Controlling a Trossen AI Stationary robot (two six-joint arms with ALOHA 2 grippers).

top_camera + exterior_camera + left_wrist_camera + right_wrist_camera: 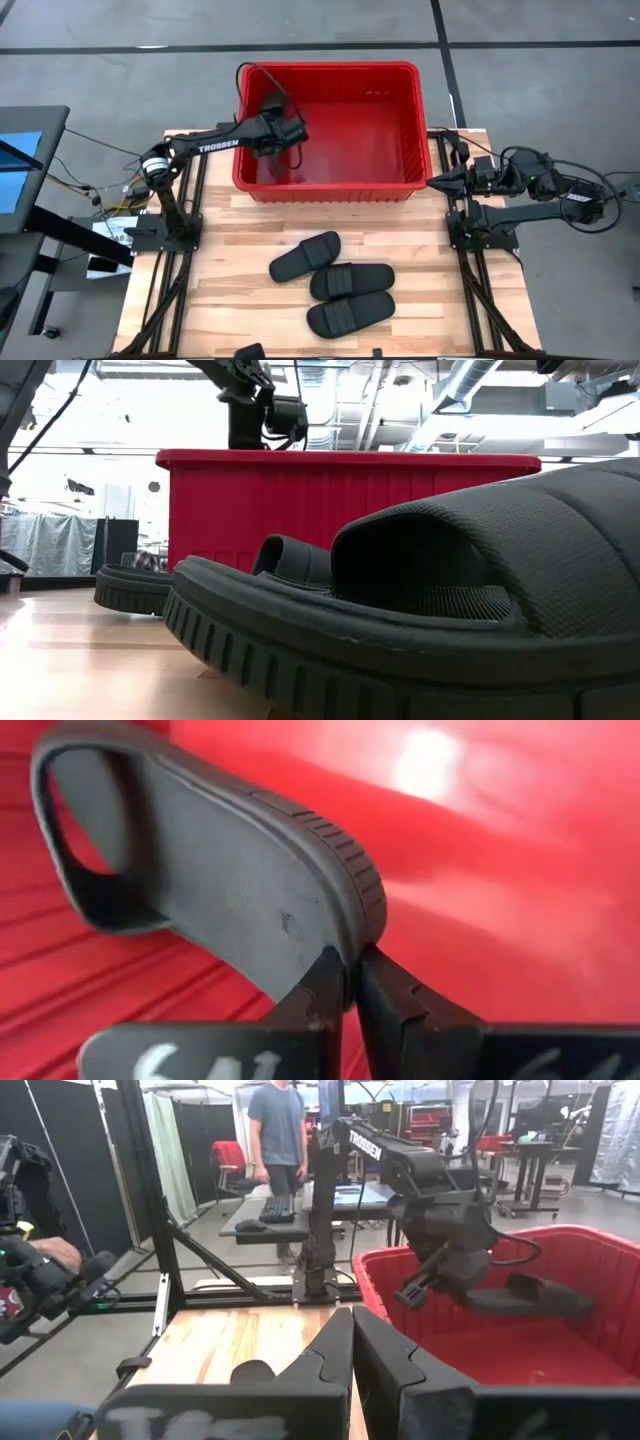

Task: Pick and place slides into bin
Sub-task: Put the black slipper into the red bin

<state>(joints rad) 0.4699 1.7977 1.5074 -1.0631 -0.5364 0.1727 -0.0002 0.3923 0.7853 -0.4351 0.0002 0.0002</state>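
The held slide [230,890] hangs inside the red bin [400,130], above its floor, near the bin's left wall in the high view. The left gripper [350,975] is clamped on the heel edge of the sole, fingers pinching rim and footbed w/ almost no gap between them. The slide sticks out from the fingers w/o visible sag, so it reads as light and fairly stiff, prob. foam or rubber. The matte textured footbed and ribbed sidewall should give decent friction; slipping looks unlikely. Not fragile, so a short drop into the bin should do no harm.

Three more slides lie on the tabletop [220,250], in front of the bin: slide A [305,256] angled, nearest the bin; slide B [352,280] just beside it, touching or nearly; slide C [350,315] closest to the front edge, against B. Best hold, judging by the current grip: a thin edge of the sole at heel or toe, or the strap's arch, which leaves a gap underneath for a finger. The sole lying flat is too wide to span, and B and C lie tight together, so the side approach between them looks cramped; free ends are easier.

The right gripper [352,1345] waits w/ fingers together, beside the bin's right wall, above the tabletop edge, holding nothing.

A person [277,1130] stands in the room beyond, well apart from the rig.
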